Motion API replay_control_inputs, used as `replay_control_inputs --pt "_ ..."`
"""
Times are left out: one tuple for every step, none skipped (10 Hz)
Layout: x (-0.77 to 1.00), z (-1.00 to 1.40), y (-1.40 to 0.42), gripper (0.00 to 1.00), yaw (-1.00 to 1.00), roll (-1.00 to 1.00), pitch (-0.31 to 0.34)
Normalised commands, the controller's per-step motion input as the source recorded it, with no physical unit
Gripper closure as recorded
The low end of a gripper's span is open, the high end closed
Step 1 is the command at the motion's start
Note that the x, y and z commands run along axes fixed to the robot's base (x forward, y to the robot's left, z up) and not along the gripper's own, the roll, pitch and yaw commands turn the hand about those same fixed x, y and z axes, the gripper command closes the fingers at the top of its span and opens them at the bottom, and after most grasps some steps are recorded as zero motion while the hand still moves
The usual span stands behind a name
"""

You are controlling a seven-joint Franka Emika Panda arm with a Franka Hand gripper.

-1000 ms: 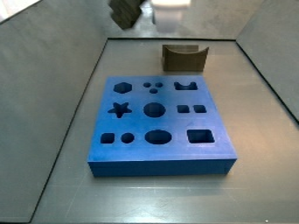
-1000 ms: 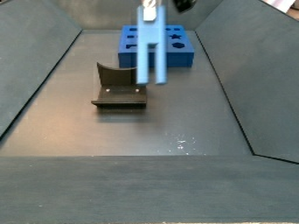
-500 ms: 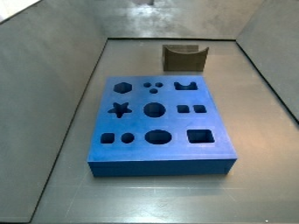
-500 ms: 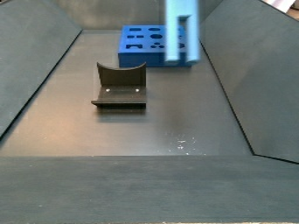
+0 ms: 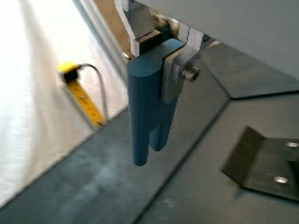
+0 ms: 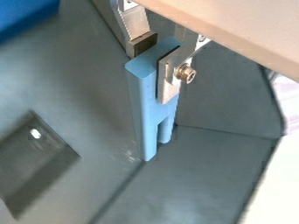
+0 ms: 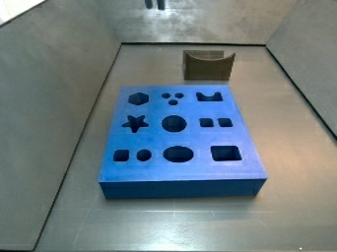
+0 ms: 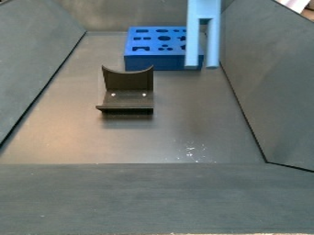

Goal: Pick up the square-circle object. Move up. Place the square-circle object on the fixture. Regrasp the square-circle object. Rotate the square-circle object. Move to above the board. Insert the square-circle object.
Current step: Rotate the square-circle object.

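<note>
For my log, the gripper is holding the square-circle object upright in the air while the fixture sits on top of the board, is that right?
Not quite: the fixture stands on the floor apart from the board, as a side view shows. The gripper does hold the square-circle object upright.

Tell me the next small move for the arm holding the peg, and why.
Probably carry on sideways until above the board. The gripper is shut on the square-circle object, which hangs upright and clear of the floor in both wrist views. In a side view the fixture stands empty, so only insertion seems left.
</note>
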Motion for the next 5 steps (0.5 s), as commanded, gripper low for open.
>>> replay_control_inputs --pt "-0.05 0.04 0.02 1.0 -0.53 -1.0 0.128" --pt "-0.03 0.03 0.02 1.0 -0.53 -1.0 0.161" --pt "-0.01 0.02 0.02 1.0 -0.53 -1.0 0.187" --pt "0.0 0.02 0.02 1.0 -0.52 -1.0 0.237" --pt "-0.01 0.03 0.01 1.0 -0.51 -1.0 0.267"
